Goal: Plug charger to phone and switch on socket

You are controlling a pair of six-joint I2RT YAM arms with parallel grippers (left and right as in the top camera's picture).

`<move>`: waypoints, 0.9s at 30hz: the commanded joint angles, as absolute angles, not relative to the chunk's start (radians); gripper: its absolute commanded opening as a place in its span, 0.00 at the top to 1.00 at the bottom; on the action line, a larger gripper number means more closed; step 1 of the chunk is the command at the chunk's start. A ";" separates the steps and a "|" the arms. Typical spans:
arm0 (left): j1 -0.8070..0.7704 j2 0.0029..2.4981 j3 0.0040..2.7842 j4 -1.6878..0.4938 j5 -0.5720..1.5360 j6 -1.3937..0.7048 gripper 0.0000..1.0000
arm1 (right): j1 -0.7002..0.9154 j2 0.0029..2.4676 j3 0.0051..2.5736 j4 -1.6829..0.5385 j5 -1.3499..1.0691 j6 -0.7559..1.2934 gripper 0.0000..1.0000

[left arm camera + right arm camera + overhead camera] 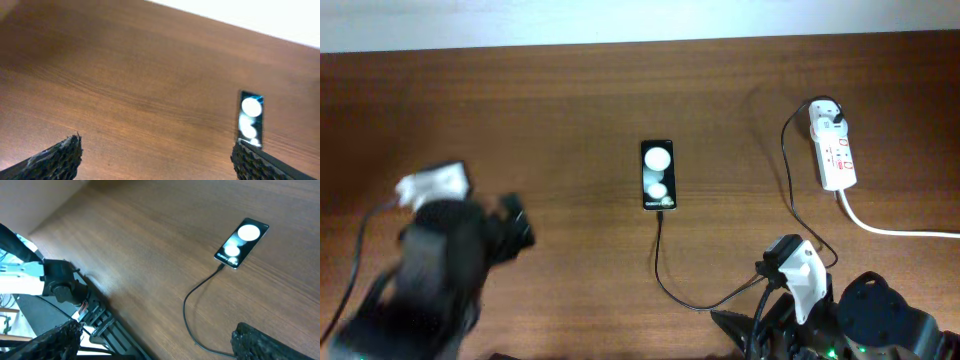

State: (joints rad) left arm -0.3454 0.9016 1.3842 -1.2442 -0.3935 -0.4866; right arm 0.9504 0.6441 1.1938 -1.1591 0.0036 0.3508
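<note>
The black phone (pixel 658 175) lies flat mid-table, its face showing two white spots. The thin black charger cable (pixel 672 288) runs from the phone's near end, loops past my right arm, and rises to the white adapter (pixel 827 114) seated in the white socket strip (pixel 838 158) at the far right. My left gripper (pixel 157 161) is open and empty above bare wood, left of the phone (pixel 249 118). My right gripper (pixel 155 345) is open and empty near the front edge, with the cable (pixel 186 311) and the phone (pixel 241 242) ahead of it.
The socket's thick white cord (pixel 895 231) trails off to the right. My left arm (pixel 445 262) looks blurred at the front left. My right arm (pixel 810 285) sits at the front right, over the cable loop. The table's front edge and stand hardware (pixel 95 320) show at the lower left of the right wrist view.
</note>
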 commanded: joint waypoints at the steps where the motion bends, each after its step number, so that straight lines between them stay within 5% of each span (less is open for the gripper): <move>1: -0.344 0.743 1.332 -1.338 -0.377 -0.500 0.01 | 0.947 0.643 1.201 -1.156 0.015 0.345 0.01; 13: -0.268 0.400 1.332 -1.663 -0.378 -0.510 0.01 | 0.947 0.643 1.201 -0.930 0.033 0.345 0.06; 18: -0.100 0.239 1.332 -1.666 -0.377 -0.510 0.01 | 0.947 0.666 1.201 -1.018 0.276 0.366 0.47; 21: -0.026 0.131 1.332 -1.667 -0.378 -0.510 0.01 | 0.947 0.720 1.201 -1.133 0.492 0.620 0.76; 24: -0.012 0.081 1.332 -1.670 -0.378 -0.510 0.01 | 0.947 0.781 1.201 -1.242 0.640 0.809 0.93; 27: -0.012 0.049 1.332 -1.670 -0.378 -0.510 0.01 | 0.874 0.855 1.211 -1.261 0.694 0.907 0.96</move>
State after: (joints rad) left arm -0.0170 0.0811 1.3331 -1.6722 -0.3744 -0.4980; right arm 0.9386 0.7990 1.1938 -1.2583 0.5514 0.7380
